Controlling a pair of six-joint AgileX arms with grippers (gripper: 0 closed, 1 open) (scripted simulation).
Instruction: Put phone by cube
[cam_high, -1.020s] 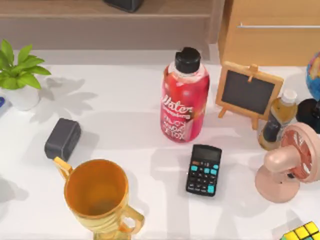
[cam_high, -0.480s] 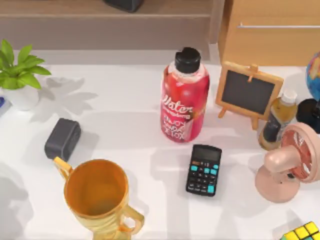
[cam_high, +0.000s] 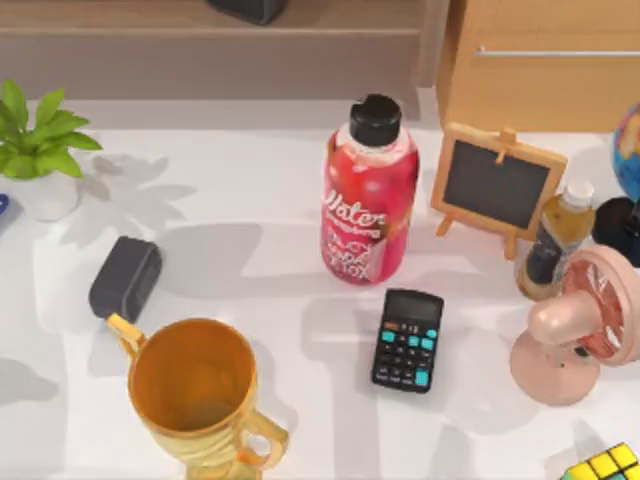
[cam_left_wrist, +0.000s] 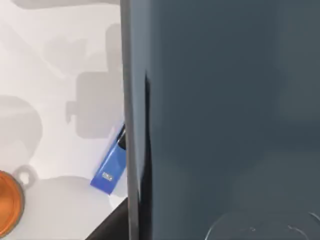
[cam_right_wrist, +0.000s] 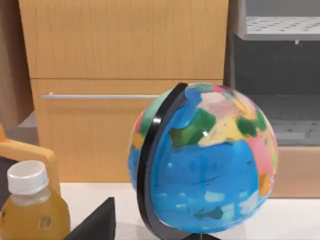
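Zero objects have budged on the white surface (cam_high: 250, 200) over the last second. Only the grey shadows left of the golden trophy cup (cam_high: 195, 395) keep shifting, so my guess is the left arm is travelling up there. The flat slate blue-grey phone slab (cam_left_wrist: 225, 100) sits right against the left wrist camera, probably carried, though I can't tell whether the left tool is pinching it. The small yellow-green-orange puzzle cube (cam_high: 605, 465) waits far right of the cup. I can't tell the right tool's state either; it's parked facing a colourful globe (cam_right_wrist: 205, 160).
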